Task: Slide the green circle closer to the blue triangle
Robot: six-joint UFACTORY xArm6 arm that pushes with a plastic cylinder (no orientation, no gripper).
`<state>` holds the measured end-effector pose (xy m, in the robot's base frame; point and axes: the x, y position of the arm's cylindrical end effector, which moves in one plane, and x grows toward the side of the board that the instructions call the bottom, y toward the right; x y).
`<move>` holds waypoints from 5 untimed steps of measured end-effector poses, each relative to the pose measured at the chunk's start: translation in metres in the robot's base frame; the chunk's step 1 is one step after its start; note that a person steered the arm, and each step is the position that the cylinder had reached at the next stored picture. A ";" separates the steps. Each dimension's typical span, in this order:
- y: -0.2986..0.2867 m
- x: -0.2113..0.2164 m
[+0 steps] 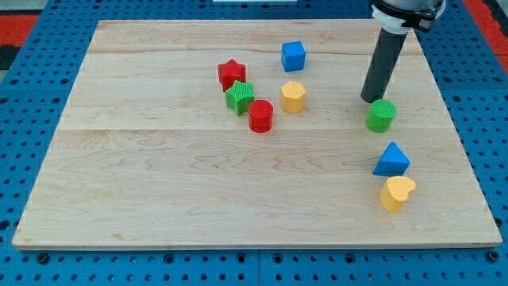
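Observation:
The green circle (pixel 381 115) sits on the wooden board at the view's right. The blue triangle (pixel 391 160) lies a short way below it, toward the view's bottom. My tip (pixel 368 99) stands just above and slightly left of the green circle, close to its upper edge or touching it. The dark rod rises from there to the view's top right.
A yellow heart (pixel 396 193) lies right below the blue triangle. Near the middle are a red star (pixel 232 73), a green star (pixel 240 97), a red cylinder (pixel 260 116), a yellow cylinder-like block (pixel 293 96) and a blue cube (pixel 293 56). The board's right edge (pixel 464 135) is near.

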<state>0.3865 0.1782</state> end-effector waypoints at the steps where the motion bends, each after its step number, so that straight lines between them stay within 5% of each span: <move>1: 0.003 0.007; 5: 0.010 0.037</move>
